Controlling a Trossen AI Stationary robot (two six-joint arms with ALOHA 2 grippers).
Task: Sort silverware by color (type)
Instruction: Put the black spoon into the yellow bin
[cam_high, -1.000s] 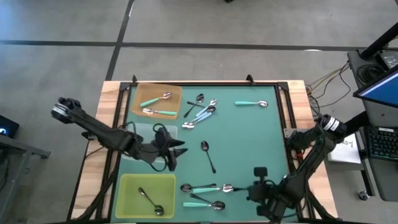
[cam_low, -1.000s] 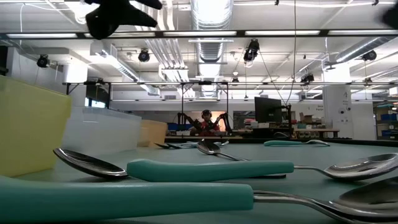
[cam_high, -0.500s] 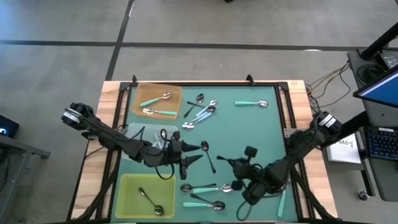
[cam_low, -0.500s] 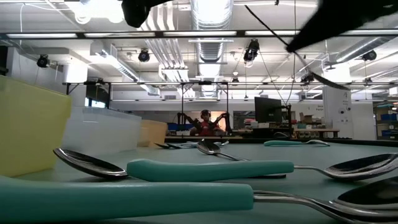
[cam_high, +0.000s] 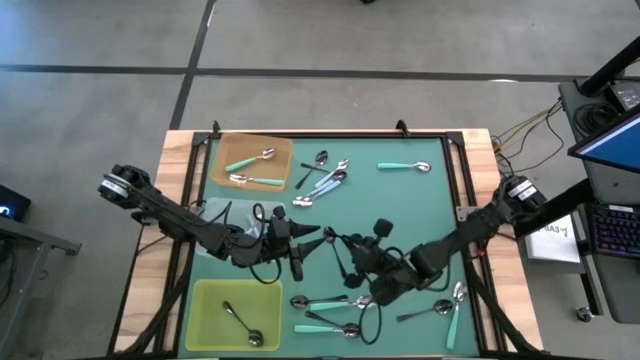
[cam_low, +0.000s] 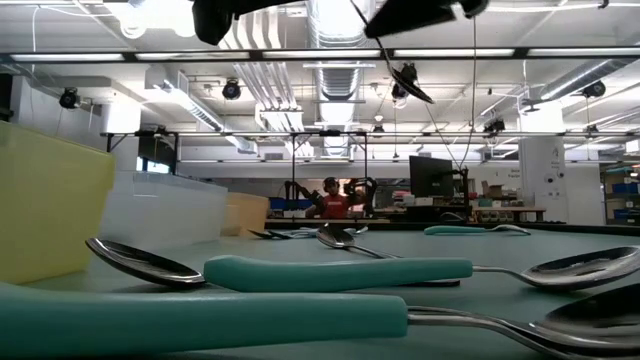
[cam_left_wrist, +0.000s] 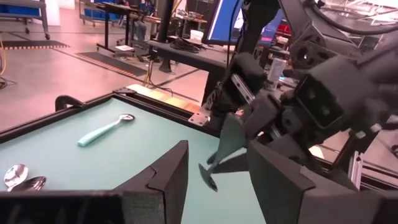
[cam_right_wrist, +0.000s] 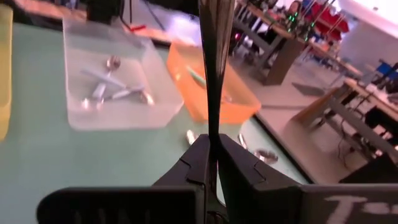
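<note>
My right gripper is over the middle of the green mat, shut on a black-handled spoon. In the left wrist view the spoon hangs just ahead of my open left gripper. That left gripper faces the right gripper closely. Other spoons lie flat on the mat. There is a cluster at the far middle, one teal spoon far right and two teal spoons near the front edge. More spoons lie beside the right arm. My right gripper pinches the black spoon's thin handle between its two fingers. The handle runs up from the fingertips. The spoon is lifted clear of the mat, and its handle end slants up, with the bowl hanging below.
An orange tray at far left holds two teal spoons. A clear tray with pale blue spoons sits under my left arm. A yellow-green tray at near left holds one black spoon. Black rails frame the mat. People stand in the room beyond.
My right gripper has swung from the near right corner toward the table's middle and the left gripper, carrying the black spoon in the air. Spoons that its arm covered now show at the near right. My left gripper shifted a little toward the middle, then stayed.
</note>
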